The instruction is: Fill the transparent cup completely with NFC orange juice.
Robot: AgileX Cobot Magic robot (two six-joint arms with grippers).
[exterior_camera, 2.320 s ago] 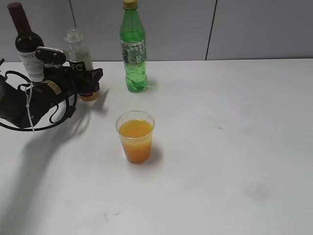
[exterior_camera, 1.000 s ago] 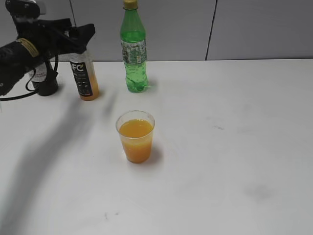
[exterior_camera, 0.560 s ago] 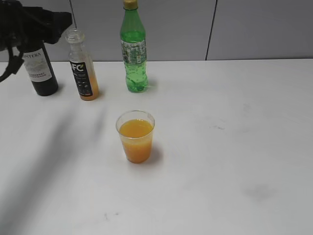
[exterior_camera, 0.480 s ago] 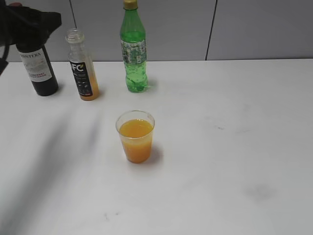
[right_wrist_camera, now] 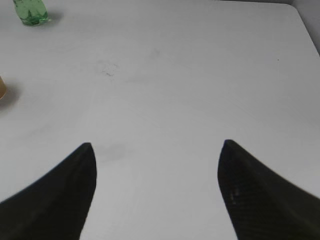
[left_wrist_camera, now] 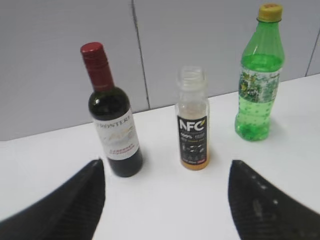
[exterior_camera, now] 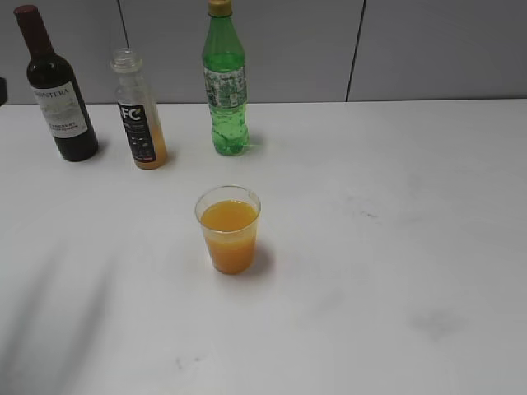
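Observation:
The transparent cup [exterior_camera: 228,229] stands near the middle of the table, holding orange juice to a little below its rim. Its edge shows at the left border of the right wrist view [right_wrist_camera: 2,90]. The NFC bottle [exterior_camera: 138,111] stands upright and uncapped at the back left, with only a little juice at its bottom; it also shows in the left wrist view [left_wrist_camera: 193,122]. My left gripper [left_wrist_camera: 167,172] is open and empty, well short of the bottles. My right gripper [right_wrist_camera: 156,147] is open and empty over bare table. Only a sliver of my left gripper shows at the left border of the exterior view.
A dark wine bottle [exterior_camera: 56,90] stands left of the NFC bottle, and shows in the left wrist view [left_wrist_camera: 112,115]. A green soda bottle [exterior_camera: 225,82] stands to the right at the back, also in the left wrist view [left_wrist_camera: 257,75]. A grey wall runs behind the table.
My left arm let go of the NFC bottle, leaving it standing at the back left, then rose and drew back to the left almost out of the exterior view. The cup has not moved.

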